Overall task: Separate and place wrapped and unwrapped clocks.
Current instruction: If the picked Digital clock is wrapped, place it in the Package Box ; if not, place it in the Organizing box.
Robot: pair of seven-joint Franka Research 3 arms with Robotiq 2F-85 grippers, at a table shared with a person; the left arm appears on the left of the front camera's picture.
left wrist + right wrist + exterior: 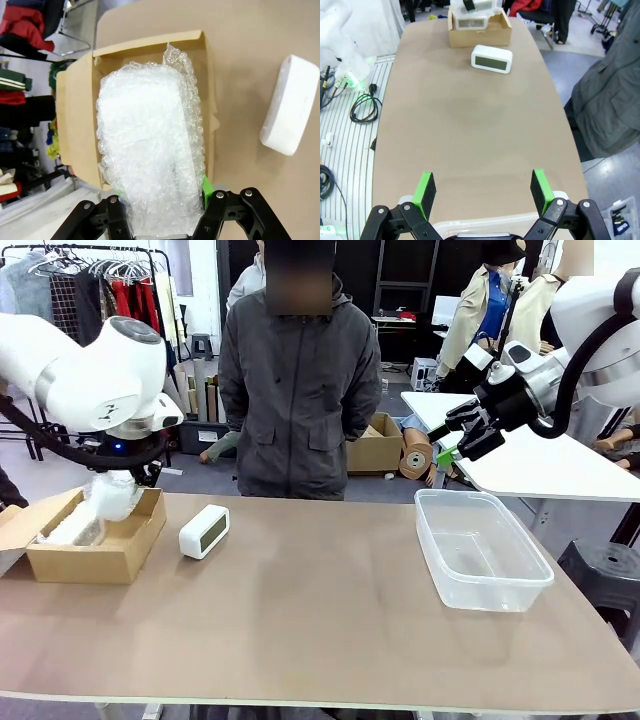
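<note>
My left gripper (162,200) is shut on a wrapped clock (150,150), a white lump in bubble wrap. It hangs just over the open brown cardboard box (75,125). In the front view this wrapped clock (113,495) hovers at the box's (120,550) far side, and another wrapped clock (75,530) lies inside. The unwrapped clock (204,531), bare white with a dark grey-green face, lies on the table right of the box; the right wrist view shows that bare clock (492,58) too. My right gripper (465,435) is open and empty, raised above the far right of the table.
A clear rectangular plastic tub (480,585) stands on the table's right side, below my right gripper (482,187). A person in a grey jacket (295,390) stands at the far edge, with no hand over the table. A white table (540,465) lies behind on the right.
</note>
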